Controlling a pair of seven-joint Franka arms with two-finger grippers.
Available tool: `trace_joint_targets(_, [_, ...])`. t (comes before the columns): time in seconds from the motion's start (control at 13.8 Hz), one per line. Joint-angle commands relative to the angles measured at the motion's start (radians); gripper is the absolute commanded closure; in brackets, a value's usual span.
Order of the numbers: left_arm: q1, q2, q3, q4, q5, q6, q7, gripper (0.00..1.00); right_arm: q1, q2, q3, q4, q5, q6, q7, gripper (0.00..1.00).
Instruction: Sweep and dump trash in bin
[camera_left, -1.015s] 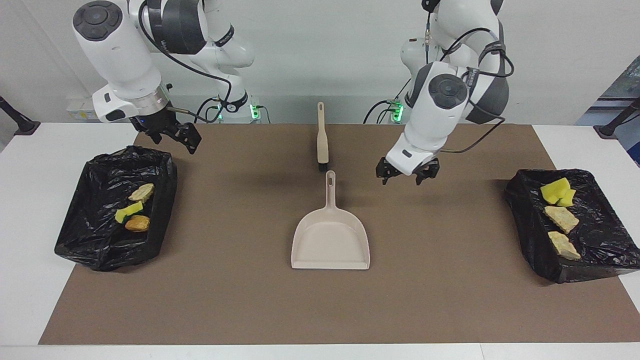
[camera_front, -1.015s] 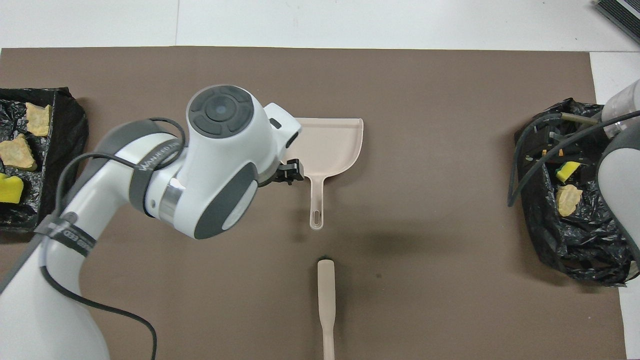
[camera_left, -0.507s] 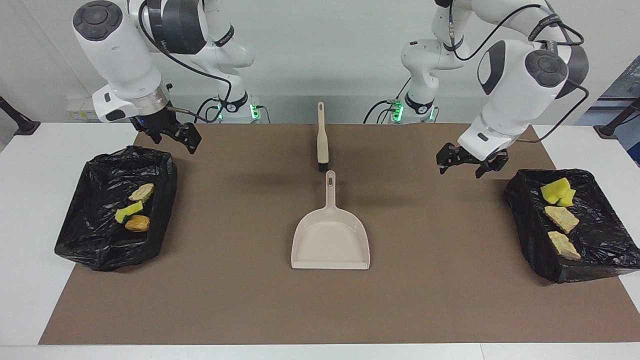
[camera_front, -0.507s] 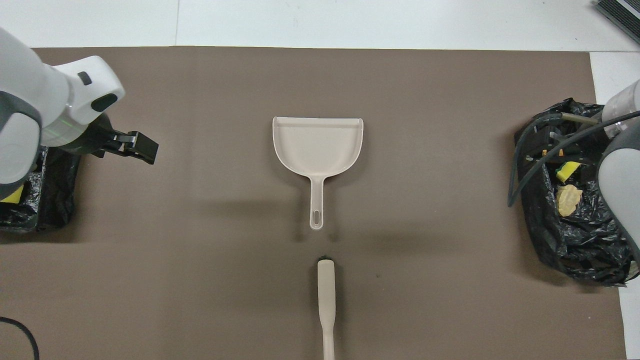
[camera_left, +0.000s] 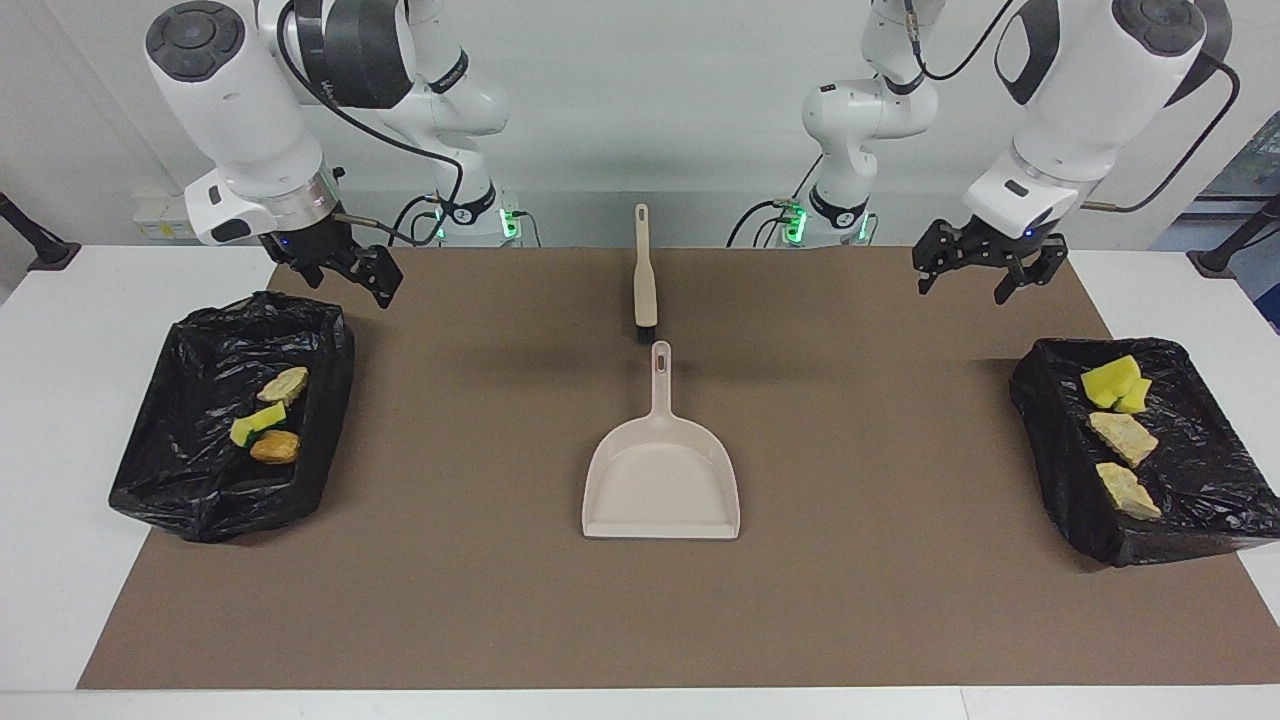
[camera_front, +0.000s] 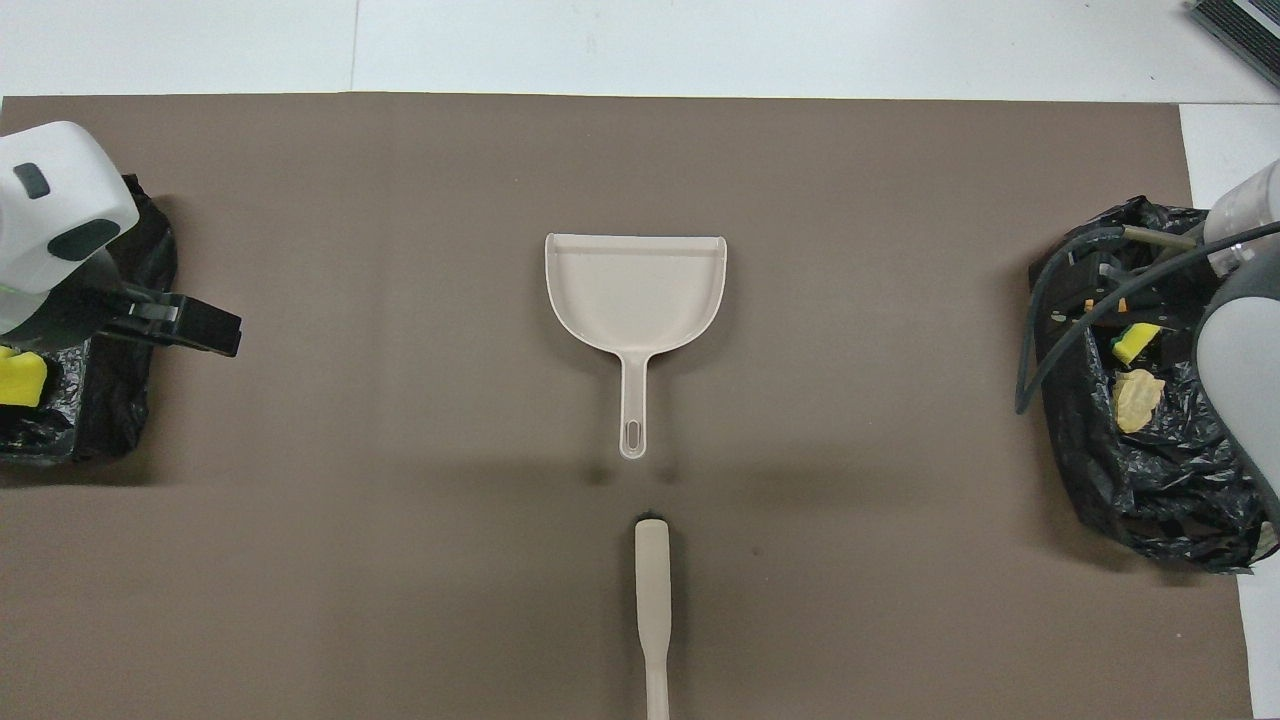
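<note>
1. The left tool (camera_left: 985, 267) hangs with fingers spread and holds nothing, over the mat beside the left bin's inner edge
2. The right tool (camera_left: 345, 265) is also spread and unloaded, above the inner side of its bin (camera_left: 200, 480)
3. The trash (camera_left: 1120, 437) lies in both end bins
4. The dustpan (camera_left: 662, 480) and brush (camera_left: 645, 280) rest mid-desk

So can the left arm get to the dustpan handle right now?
Probably yes. The left gripper hangs open and empty over the mat, and nothing lies between it and the dustpan handle, only bare mat. The brush lies clear of that path.
</note>
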Motion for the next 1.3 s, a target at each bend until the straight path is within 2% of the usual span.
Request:
trace_joint_targets(0.0, [-0.01, -0.046, 0.023, -0.035, -0.002, 0.001, 0.039, 0.0, -0.018, -0.018, 0.009, -0.021, 0.008, 0.011, -0.03, 0.0])
trace_joint_targets(0.07, [-0.021, -0.037, 0.046, -0.013, 0.004, -0.002, 0.04, 0.0, -0.017, -0.018, 0.009, -0.021, 0.008, 0.011, -0.03, 0.0])
trace_joint_targets(0.22, [-0.119, -0.019, 0.125, 0.023, 0.064, -0.017, 0.058, 0.0, -0.018, -0.018, 0.009, -0.021, 0.008, 0.011, -0.03, 0.0])
trace_joint_targets(1.23, [-0.11, -0.043, 0.141, 0.018, 0.066, -0.019, 0.075, 0.0, -0.017, -0.018, 0.009, -0.021, 0.008, 0.011, -0.03, 0.0])
